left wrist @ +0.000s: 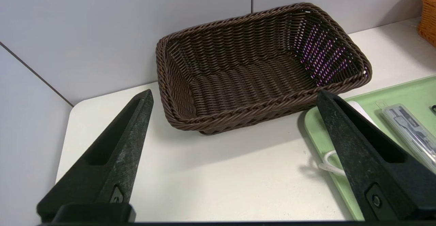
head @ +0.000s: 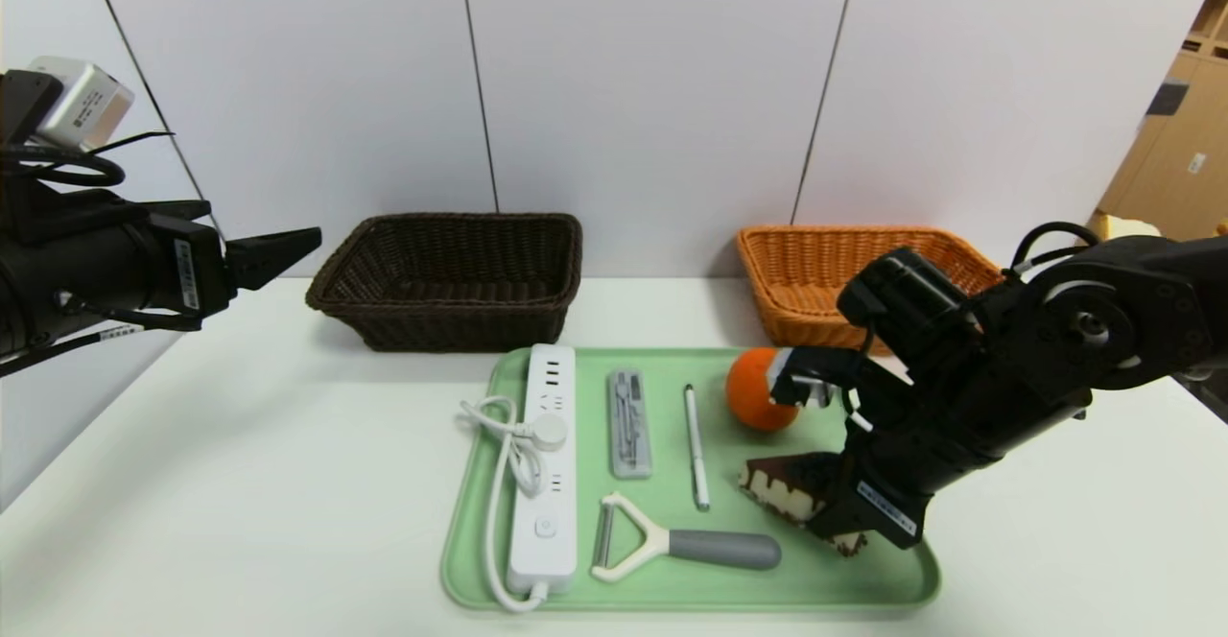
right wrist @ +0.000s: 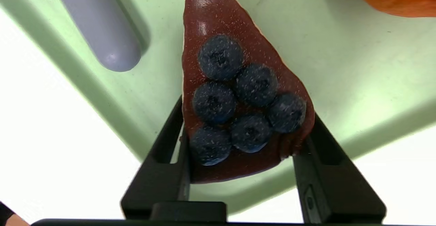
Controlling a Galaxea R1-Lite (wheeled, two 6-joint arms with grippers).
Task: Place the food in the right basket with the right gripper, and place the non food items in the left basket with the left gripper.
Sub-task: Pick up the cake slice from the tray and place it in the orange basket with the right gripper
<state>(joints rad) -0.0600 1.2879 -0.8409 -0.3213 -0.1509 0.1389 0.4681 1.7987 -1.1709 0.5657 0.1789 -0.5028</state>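
Note:
A chocolate-topped cake slice (head: 782,485) with blueberries lies at the right front of the green tray (head: 691,591). My right gripper (head: 837,514) reaches down over it. In the right wrist view its fingers press both sides of the slice's wide end (right wrist: 238,83). The orange fruit (head: 753,389) sits just behind. The power strip (head: 549,464), grey case (head: 629,423), white pen (head: 696,445) and peeler (head: 672,546) lie on the tray. My left gripper (head: 288,248) hovers open at the far left, facing the dark left basket (left wrist: 259,113).
The dark brown basket (head: 460,220) and the orange-tan right basket (head: 815,263) stand against the back wall behind the tray. The peeler's grey handle (right wrist: 98,25) lies close to the cake's tip. White tabletop surrounds the tray on the left and right.

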